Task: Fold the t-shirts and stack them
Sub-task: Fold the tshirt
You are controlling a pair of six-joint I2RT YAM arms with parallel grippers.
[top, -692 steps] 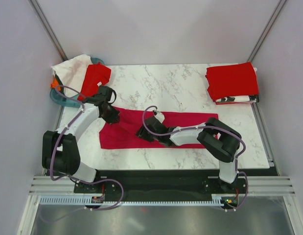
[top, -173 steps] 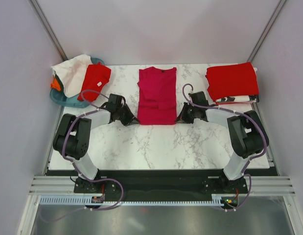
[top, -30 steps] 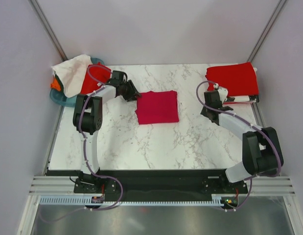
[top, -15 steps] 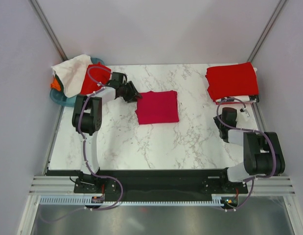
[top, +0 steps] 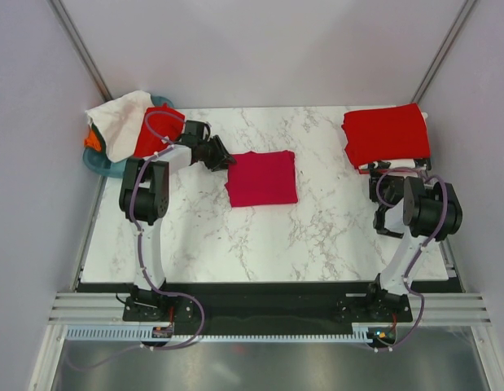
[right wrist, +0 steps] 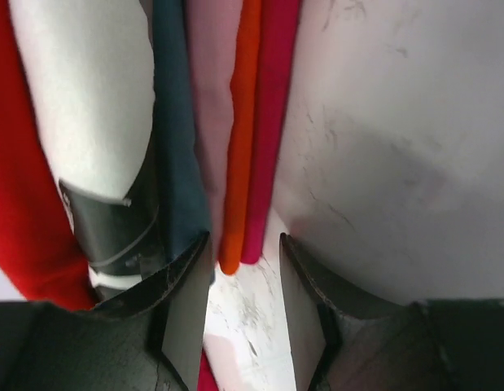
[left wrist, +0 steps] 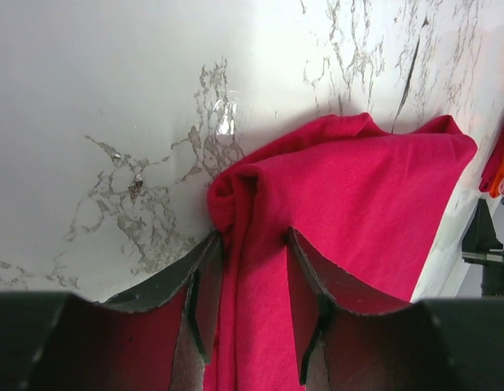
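A crimson-magenta t-shirt (top: 262,177) lies folded into a square on the middle of the marble table (top: 317,228). My left gripper (top: 224,161) is at its far-left corner. In the left wrist view the left gripper (left wrist: 253,236) stands open astride a bunched fold of this crimson cloth (left wrist: 357,195), and cloth fills the gap. A bright red folded t-shirt (top: 386,134) tops the stack at the back right, with a black-and-white one (top: 390,165) under it. My right arm (top: 422,208) is folded up by the right edge. The right gripper (right wrist: 244,240) is open and holds nothing.
A round teal basket (top: 101,165) hangs off the back left corner, holding a white shirt (top: 117,118), a red one (top: 158,129) and an orange one (top: 90,140). The right wrist view is blurred into coloured streaks beside marble (right wrist: 398,163).
The right arm has drawn back from the crimson shirt to beside the red stack at the right edge and folded up, and its jaws have widened slightly. The left gripper has stayed at the shirt's corner.
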